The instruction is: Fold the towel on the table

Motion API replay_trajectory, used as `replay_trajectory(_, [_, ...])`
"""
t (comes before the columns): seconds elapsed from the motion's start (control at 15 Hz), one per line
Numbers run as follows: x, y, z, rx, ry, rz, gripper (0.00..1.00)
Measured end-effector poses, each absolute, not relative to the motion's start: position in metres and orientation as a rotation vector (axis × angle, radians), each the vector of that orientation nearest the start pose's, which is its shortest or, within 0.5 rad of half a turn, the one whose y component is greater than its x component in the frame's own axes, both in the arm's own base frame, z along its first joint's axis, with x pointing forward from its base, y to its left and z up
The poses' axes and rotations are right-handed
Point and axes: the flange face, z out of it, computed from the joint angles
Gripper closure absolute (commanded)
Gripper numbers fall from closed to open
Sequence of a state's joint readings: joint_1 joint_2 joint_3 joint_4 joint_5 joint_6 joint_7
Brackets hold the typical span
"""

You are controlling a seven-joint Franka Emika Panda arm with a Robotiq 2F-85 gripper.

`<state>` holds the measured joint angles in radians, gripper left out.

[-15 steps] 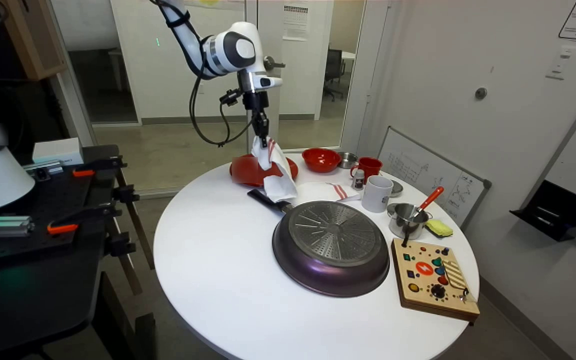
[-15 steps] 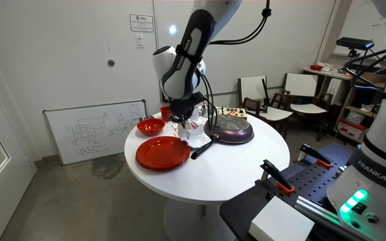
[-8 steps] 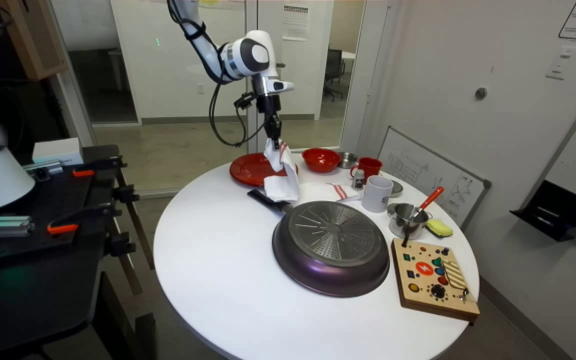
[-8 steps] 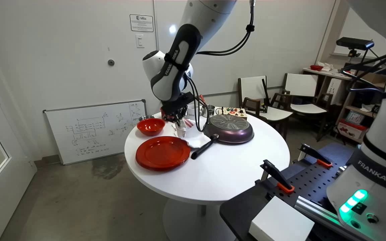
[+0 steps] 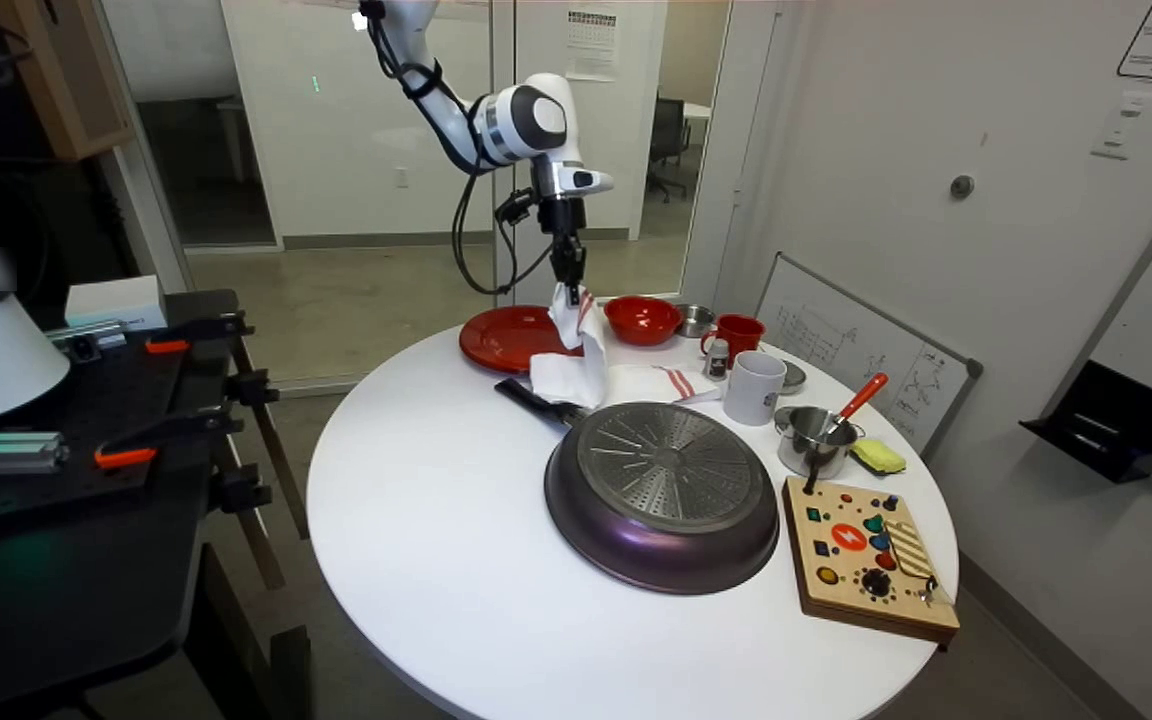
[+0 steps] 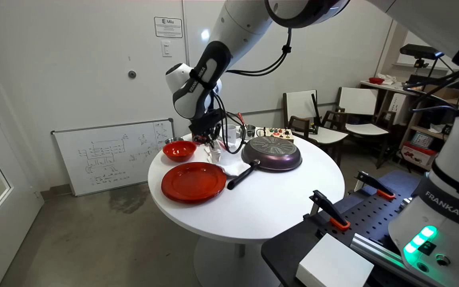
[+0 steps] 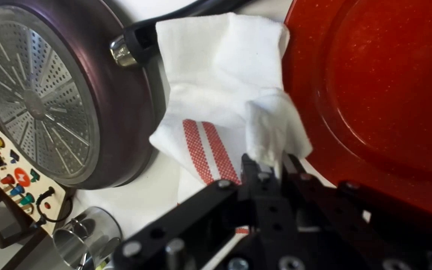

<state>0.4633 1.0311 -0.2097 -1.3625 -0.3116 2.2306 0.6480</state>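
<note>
The towel (image 5: 568, 378) is a thin white cloth with red stripes. Part of it lies on the round white table (image 5: 416, 560), and a bunched part rises to my gripper (image 5: 573, 292). The towel also shows in an exterior view (image 6: 235, 166) and in the wrist view (image 7: 216, 75), where its near end lies beside the pan handle and the red plate. In the wrist view my gripper (image 7: 270, 163) is shut on a pinched fold of the towel. A flat striped part lies beneath the gripper, partly hidden by the fingers. In an exterior view the arm and cables partly hide the fingertips.
An upturned dark pan (image 5: 664, 500) lies beside the towel, its handle close to it. A red plate (image 6: 193, 181) lies on the opposite side. A red bowl (image 5: 643, 320), red mug (image 5: 739, 335), white mug (image 5: 755, 388), steel pot (image 5: 816, 440) and wooden button board (image 5: 866, 560) stand around.
My gripper has moved away from the red plate toward the red bowl and mugs, and slightly lower. The held part of the towel has moved with it; the end near the pan handle stays about in place.
</note>
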Motion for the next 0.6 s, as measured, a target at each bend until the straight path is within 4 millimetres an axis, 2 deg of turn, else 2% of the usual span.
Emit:
replay_trajectory(0.33, [0.701,0.186,0.084,-3.596,0.27,0.052,0.94])
replay_trajectory(0.6, [0.715,0.185,0.077,-3.6,0.307,0.061,0.94])
